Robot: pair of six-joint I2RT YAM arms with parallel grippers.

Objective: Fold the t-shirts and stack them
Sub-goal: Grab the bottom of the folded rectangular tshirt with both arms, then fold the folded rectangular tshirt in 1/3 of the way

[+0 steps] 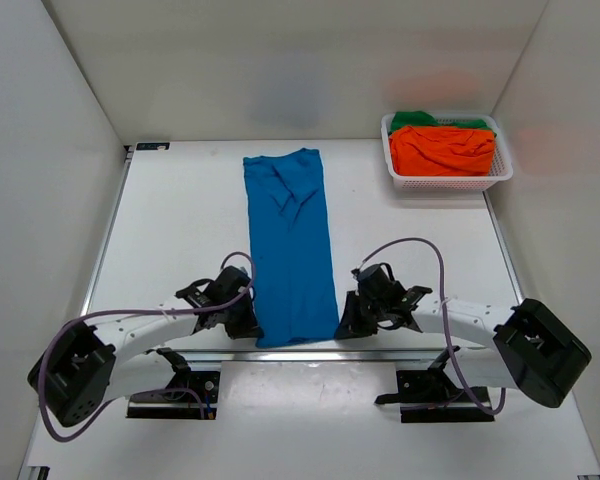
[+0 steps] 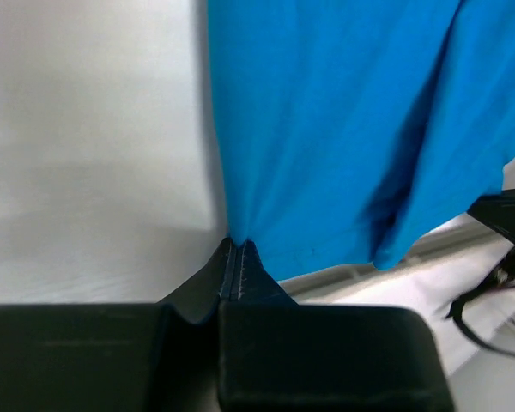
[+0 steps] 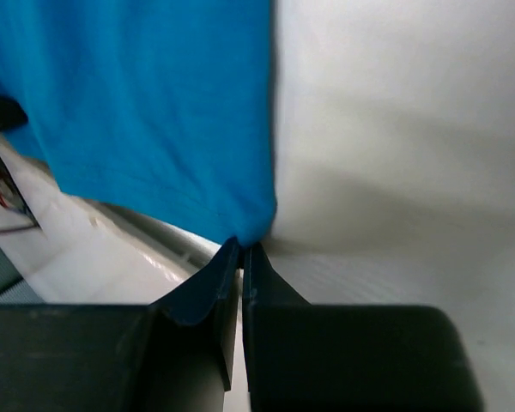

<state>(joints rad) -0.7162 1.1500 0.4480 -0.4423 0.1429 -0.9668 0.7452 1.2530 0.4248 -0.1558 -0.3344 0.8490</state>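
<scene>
- Closest to the lens, the near edge of the white table (image 1: 180, 230) carries both arm bases.
- Blue t-shirt (image 1: 292, 250): folded into a long, narrow strip, lying lengthwise at the middle of the table, its near end at the table's near edge.
- White mesh basket (image 1: 450, 182): at the far right corner of the table, well apart from the blue strip.
- Orange t-shirt (image 1: 442, 148): bunched in the basket.
- Green t-shirt (image 1: 412, 119): behind the orange one, mostly hidden.
- Left tool (image 2: 238, 257): pressed together, pinching the strip's near left corner.
- Right tool (image 3: 242, 253): pressed together, pinching the near right corner.
</scene>
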